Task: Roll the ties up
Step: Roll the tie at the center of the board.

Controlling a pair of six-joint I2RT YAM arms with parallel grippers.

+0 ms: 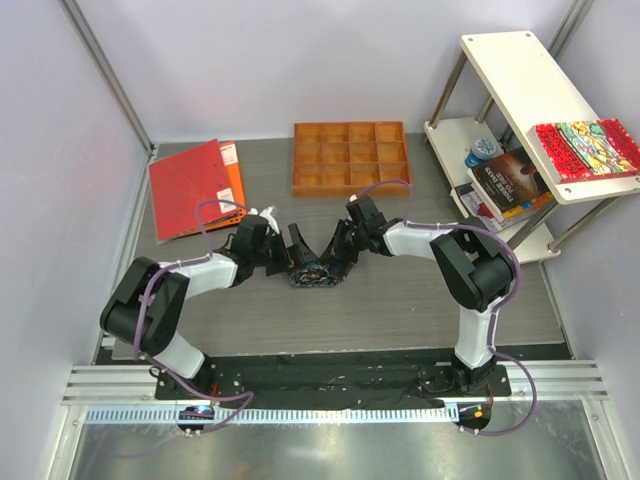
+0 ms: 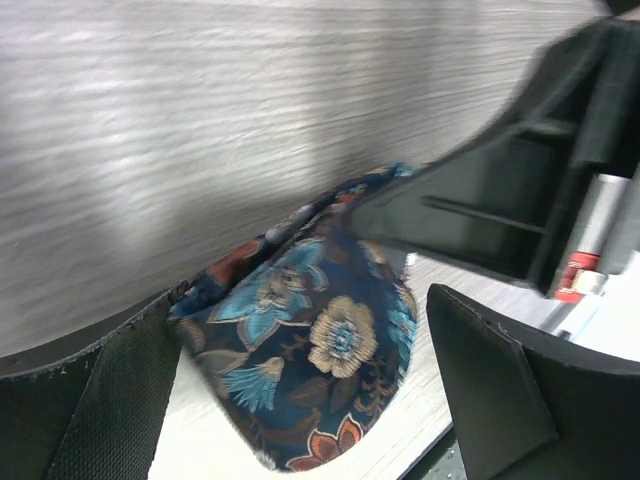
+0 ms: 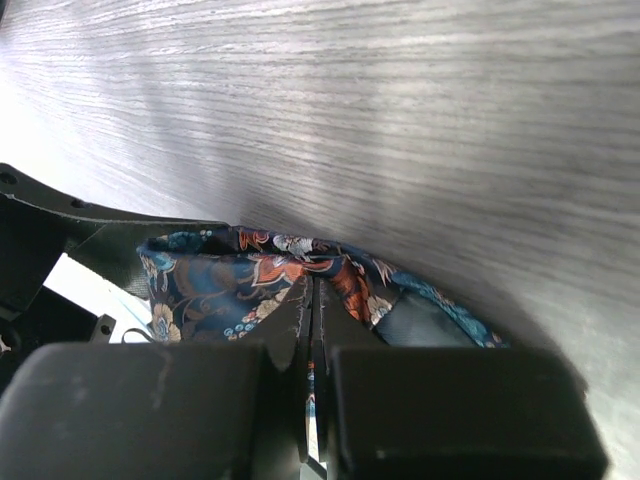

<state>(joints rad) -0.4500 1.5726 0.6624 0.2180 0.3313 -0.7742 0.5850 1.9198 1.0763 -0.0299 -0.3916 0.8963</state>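
Note:
The tie (image 1: 312, 272) is a dark navy floral bundle lying on the grey table between my two grippers. In the left wrist view the tie (image 2: 320, 330) lies as a folded, rounded end between my left gripper's (image 2: 300, 335) widely spread fingers (image 2: 100, 400), which stand on either side of it without closing on it. My left gripper (image 1: 288, 258) is on the tie's left in the top view. My right gripper (image 1: 336, 256) comes in from the right. In the right wrist view its jaws (image 3: 313, 325) are pressed together on a fold of the tie (image 3: 250, 275).
An orange compartment tray (image 1: 351, 157) sits at the back centre. A red folder (image 1: 193, 188) lies at the back left. A white shelf unit (image 1: 505, 70) at the right holds books, with a red patterned book (image 1: 587, 148) on its upper board.

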